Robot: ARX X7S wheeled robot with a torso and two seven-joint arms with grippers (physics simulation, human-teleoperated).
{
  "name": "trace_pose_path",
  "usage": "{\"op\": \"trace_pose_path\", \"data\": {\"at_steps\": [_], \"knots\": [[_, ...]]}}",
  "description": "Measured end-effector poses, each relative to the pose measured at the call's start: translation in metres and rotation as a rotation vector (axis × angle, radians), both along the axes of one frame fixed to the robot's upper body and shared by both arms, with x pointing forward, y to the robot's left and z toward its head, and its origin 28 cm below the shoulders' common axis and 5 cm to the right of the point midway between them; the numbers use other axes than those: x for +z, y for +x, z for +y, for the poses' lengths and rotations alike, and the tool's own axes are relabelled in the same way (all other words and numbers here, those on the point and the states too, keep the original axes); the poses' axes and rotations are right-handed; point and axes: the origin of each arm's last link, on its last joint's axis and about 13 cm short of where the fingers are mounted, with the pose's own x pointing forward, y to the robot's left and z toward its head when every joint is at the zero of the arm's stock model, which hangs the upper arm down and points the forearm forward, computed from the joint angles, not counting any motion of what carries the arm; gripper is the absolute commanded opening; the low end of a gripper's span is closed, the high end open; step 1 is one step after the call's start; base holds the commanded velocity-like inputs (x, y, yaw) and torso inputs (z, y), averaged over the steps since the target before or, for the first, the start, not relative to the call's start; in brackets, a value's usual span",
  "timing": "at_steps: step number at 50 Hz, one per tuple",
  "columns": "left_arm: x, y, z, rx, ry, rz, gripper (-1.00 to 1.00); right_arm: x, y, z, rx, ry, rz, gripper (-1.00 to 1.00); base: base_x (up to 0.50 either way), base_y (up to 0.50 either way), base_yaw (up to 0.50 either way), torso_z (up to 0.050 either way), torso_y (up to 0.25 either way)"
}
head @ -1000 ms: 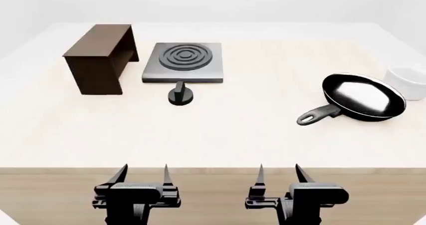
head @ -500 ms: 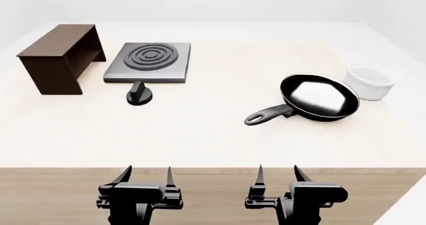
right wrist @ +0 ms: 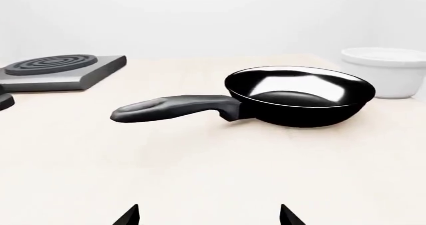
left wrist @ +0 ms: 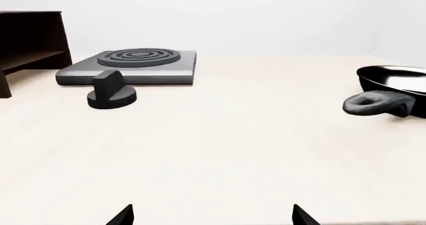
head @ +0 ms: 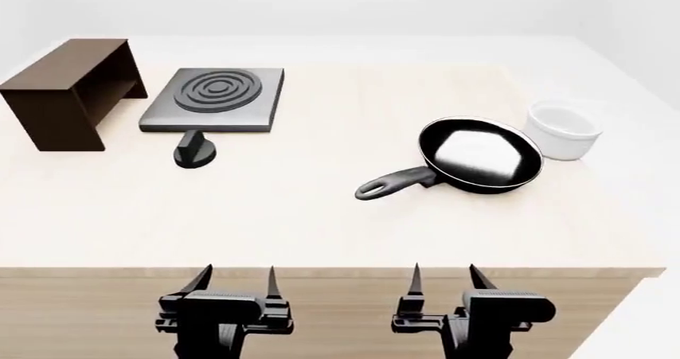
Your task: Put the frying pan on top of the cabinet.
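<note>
Both grippers, left (head: 236, 283) and right (head: 444, 282), sat spread apart, so I figured the right should grab the frying pan (head: 480, 156) by its handle (head: 396, 184).

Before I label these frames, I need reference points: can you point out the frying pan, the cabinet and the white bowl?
frying pan (right wrist: 300, 93): right wrist view, on its glossy inside.
cabinet (head: 64, 71): head view, on its flat top.
white bowl (head: 563, 132): head view, on its outer wall.

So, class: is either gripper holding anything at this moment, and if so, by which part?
Nothing is held. The left gripper and right gripper are open and empty at the table's near edge; the frying pan lies untouched on the table.
</note>
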Motion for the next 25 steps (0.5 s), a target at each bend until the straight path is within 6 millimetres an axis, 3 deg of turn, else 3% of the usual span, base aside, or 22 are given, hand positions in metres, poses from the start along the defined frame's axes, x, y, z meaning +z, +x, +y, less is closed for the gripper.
{"op": "trace_pose_path", "data": {"at_steps": [6,12,17,25], "knots": [[0.012,0.004,0.001,0.016,0.024,-0.017,1.0,0.013,0.002,-0.002,-0.026,-0.006,-0.018,1.0,0.0,0.0,0.0,0.0,0.0],[0.062,0.026,0.006,0.054,0.036,-0.071,1.0,0.065,0.017,-0.011,-0.096,-0.057,-0.083,1.0,0.0,0.0,0.0,0.0,0.0],[0.09,0.036,0.009,0.086,0.047,-0.114,1.0,0.099,0.021,-0.02,-0.164,-0.098,-0.135,1.0,0.5,0.0,0.0,0.0,0.0],[0.109,0.04,0.01,0.108,0.071,-0.15,1.0,0.122,0.019,-0.029,-0.228,-0.094,-0.175,1.0,0.5,0.0,0.0,0.0,0.0]]}}
